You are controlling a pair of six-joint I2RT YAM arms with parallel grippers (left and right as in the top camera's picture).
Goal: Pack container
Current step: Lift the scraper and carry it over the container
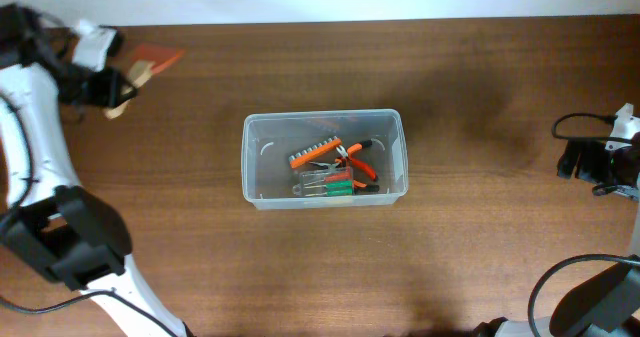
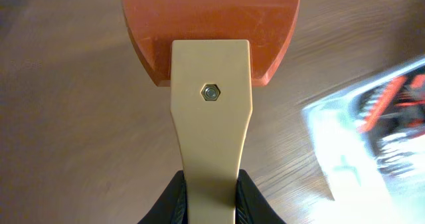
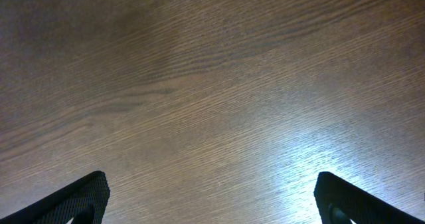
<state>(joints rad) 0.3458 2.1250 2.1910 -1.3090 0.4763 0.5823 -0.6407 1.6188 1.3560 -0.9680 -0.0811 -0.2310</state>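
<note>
A clear rectangular tub, the container [image 1: 322, 115], is seen with orange and green hand tools [image 1: 333, 169] laid inside. Well to its left the left gripper [image 2: 211, 199] is clamped on a tan-handled orange scraper [image 2: 211, 64]; well to its right the right gripper [image 3: 211, 201] is held spread

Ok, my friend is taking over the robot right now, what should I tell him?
Left gripper: shut on the orange-bladed scraper, at the table's far left corner, away from the container.
Right gripper: open, empty, above the table at the right.
Done: pliers, an orange bit holder and green-handled tools lie in the container.
Left: carry the scraper over and put it in.
</note>
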